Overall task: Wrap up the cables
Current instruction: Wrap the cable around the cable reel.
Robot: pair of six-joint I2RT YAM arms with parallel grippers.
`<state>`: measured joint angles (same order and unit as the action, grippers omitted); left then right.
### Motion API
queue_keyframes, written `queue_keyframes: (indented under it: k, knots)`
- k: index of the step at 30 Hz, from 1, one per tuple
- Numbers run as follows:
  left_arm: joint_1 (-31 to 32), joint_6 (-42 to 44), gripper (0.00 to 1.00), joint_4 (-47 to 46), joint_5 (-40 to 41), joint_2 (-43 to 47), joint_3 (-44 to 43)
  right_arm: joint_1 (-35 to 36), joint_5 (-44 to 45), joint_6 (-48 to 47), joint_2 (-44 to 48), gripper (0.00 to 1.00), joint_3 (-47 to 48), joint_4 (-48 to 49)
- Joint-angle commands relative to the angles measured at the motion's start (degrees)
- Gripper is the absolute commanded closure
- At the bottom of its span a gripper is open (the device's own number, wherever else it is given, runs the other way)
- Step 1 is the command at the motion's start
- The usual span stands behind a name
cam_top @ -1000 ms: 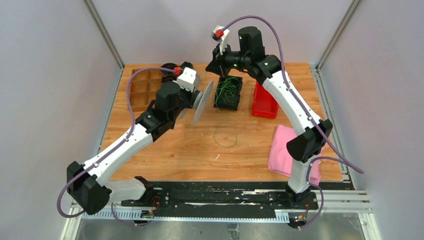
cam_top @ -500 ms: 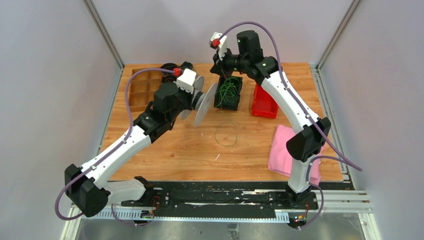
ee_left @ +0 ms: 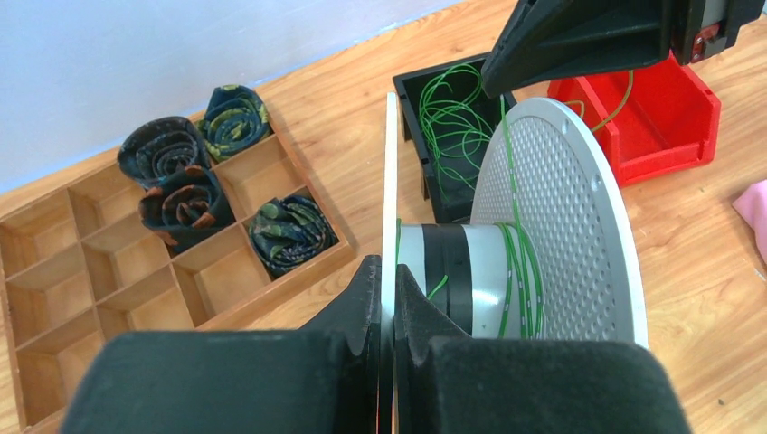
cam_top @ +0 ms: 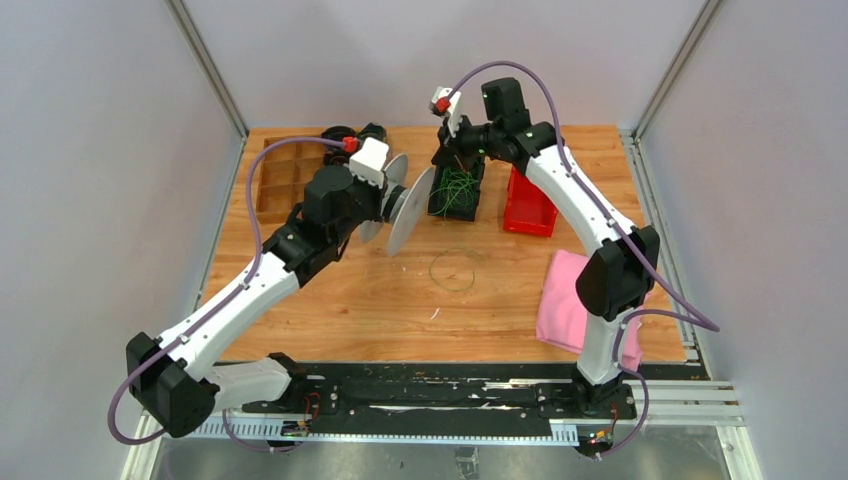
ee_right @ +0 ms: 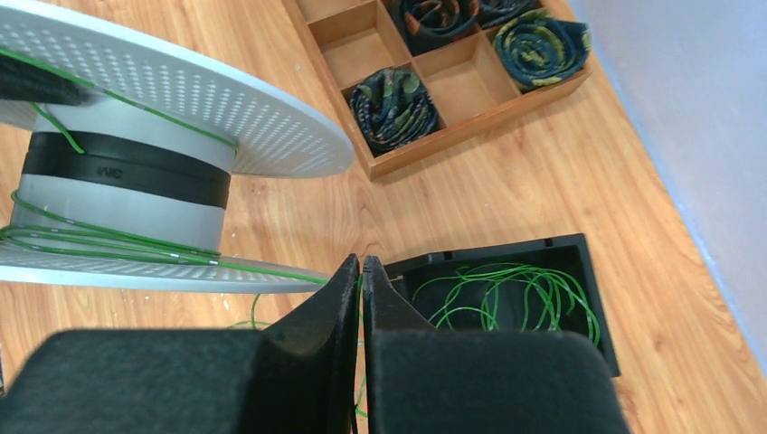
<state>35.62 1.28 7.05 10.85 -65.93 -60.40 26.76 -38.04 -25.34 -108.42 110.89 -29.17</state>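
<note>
Green cables (ee_left: 457, 117) lie in three places. A tangle of loops fills the black bin (cam_top: 440, 212) near the middle of the far edge. A few turns wrap the core of the grey spool (cam_top: 410, 205). One loose loop (cam_top: 452, 270) lies flat on the wood near the bench's centre, apart from both.

The spool's long axis is level, running roughly from the left edge toward the right edge, so both discs stand on edge. The left gripper (ee_left: 387, 280) is clamped on the rim of the nearer disc, and the turns sit close to the perforated further disc.

One strand runs from the spool to the right gripper (ee_right: 361, 271). Its fingers are pressed almost together on the strand, above the bin's far end.

A red bin (cam_top: 528, 205) stands just right of the black one. A wooden tray (ee_left: 90, 262) at the far left corner holds four dark rolled bundles (ee_left: 185, 203) in separate compartments. A pink cloth (cam_top: 562, 300) lies near the right edge, partly under the right arm.

From above, the pinched strand is too thin to trace.
</note>
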Motion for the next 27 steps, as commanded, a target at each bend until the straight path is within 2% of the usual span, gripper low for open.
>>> queue_keyframes:
  k: [1, 8, 14, 20, 24, 27]
  knots:
    - [-0.7, -1.4, 1.0, -0.1, -2.5, 2.1, -2.4, -2.3, -2.6, -3.5, 0.2, 0.97, -3.1, 3.0]
    - [-1.7, -2.7, 1.0, 0.9, -4.2, 2.0, -3.6, -3.6, -2.7, -4.3, -0.3, 0.94, -6.7, 4.0]
    - [-2.4, -3.8, 1.0, 1.5, -5.2, 1.7, -4.5, -4.6, -3.5, -4.4, -0.3, 0.83, -8.9, 4.8]
    - [-3.0, -4.9, 1.0, 2.0, -5.2, 1.4, -5.7, -5.1, -4.4, -3.3, -0.2, 0.79, -12.1, 5.8]
    - [-3.3, -5.2, 1.0, 2.7, -4.1, 1.2, -6.7, -6.0, -3.6, 3.1, 0.7, 0.74, -14.2, 7.6]
    - [-3.6, -5.7, 1.0, 3.6, -3.2, 0.8, -7.9, -7.8, -3.3, 12.5, 1.5, 0.67, -16.5, 10.8]
